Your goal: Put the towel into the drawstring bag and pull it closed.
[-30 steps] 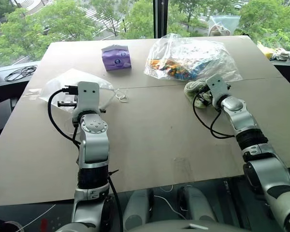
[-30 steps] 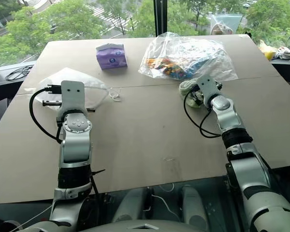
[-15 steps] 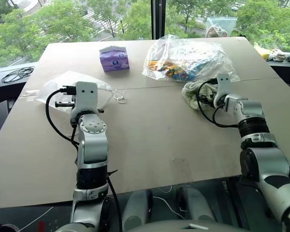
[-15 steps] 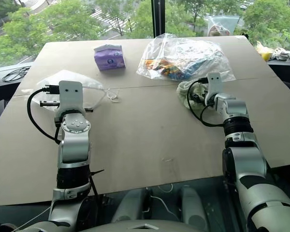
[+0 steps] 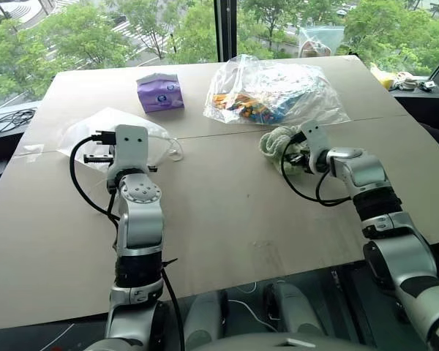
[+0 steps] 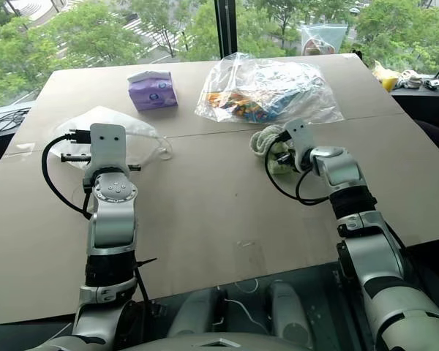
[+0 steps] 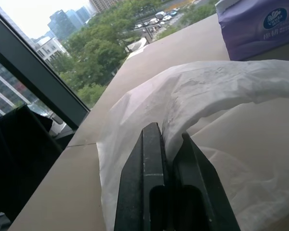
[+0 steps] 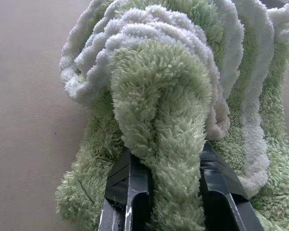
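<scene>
Both jaws are gripping: my left gripper point(image 7: 164, 159) is pinching the drawstring bag point(image 5: 84, 131) far left, my right gripper point(image 8: 166, 180) is clamping the towel point(image 8: 168, 96) right of centre. Writing on the purple tissue pack point(image 7: 260, 24) is unreadable.

Soft window daylight, sharp frames

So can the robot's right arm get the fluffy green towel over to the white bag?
Probably yes. The right end effector is pinched on a fold of the towel, and bare table lies between it and the drawstring bag, which the left end effector grips.
</scene>
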`<act>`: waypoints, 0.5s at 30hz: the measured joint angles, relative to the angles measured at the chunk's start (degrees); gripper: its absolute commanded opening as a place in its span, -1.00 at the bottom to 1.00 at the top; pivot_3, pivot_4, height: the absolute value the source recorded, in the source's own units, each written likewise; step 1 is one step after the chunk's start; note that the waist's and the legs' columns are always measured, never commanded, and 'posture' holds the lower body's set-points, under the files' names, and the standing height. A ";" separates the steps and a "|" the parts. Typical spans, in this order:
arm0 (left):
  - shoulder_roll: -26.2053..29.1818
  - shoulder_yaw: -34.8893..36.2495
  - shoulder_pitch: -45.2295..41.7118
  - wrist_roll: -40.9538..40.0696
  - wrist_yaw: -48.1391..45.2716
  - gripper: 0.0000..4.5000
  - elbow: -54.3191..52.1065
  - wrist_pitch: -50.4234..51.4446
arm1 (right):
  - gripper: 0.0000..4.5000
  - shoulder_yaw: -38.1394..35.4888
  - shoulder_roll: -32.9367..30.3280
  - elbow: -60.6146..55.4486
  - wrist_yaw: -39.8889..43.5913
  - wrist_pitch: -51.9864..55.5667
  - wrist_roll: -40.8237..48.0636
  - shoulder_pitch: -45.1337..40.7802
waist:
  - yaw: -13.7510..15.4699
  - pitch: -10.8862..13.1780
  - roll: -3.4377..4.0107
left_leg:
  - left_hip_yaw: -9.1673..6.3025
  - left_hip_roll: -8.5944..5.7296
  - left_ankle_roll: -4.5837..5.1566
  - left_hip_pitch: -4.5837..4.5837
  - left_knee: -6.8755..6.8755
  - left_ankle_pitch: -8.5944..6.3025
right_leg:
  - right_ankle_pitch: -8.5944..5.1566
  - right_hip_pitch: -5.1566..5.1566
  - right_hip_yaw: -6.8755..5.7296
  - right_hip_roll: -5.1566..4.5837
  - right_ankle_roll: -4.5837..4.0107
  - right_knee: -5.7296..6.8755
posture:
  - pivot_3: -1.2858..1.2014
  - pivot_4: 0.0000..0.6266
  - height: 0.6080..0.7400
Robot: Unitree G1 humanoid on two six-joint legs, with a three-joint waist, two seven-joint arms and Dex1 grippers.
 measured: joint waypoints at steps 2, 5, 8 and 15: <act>0.12 0.06 0.00 -0.22 -0.51 -1.00 0.00 -0.02 | -0.93 -0.77 0.31 0.03 0.02 -0.65 0.40 0.24 | -0.01 0.01 0.01 | 0.02 0.00 -0.22 0.00 0.00 -0.13 | -0.01 -0.01 0.00 -0.04 0.02 -0.01 | 0.03 -0.52 1.00; 0.35 0.50 -0.05 -2.73 -2.76 -1.00 0.00 -1.63 | -0.93 -3.40 0.88 -2.03 1.67 0.88 3.52 1.48 | 0.01 0.04 0.03 | 0.02 0.00 -0.24 -0.10 0.00 -0.13 | 0.01 -0.11 -0.03 -0.06 -0.01 -0.01 | 0.03 -0.52 1.00; 0.51 0.68 -0.46 -7.07 -6.55 -1.00 -0.09 -4.38 | -0.93 -3.49 1.26 -6.43 4.90 3.74 6.69 2.84 | 0.03 0.12 0.13 | 0.02 0.00 -0.03 -0.55 0.00 0.03 | 0.08 -0.51 -0.04 -0.06 0.00 0.02 | 0.03 -0.52 1.00; 2.11 1.52 -1.35 -20.76 -20.37 -1.00 -4.35 -6.11 | -0.93 0.20 -3.22 -29.15 16.11 12.03 17.03 5.45 | 1.12 0.41 0.44 | 0.03 -0.07 -0.03 -0.78 -0.04 0.02 | 0.16 -0.53 -0.17 -0.17 0.16 -0.31 | 0.03 -0.52 1.00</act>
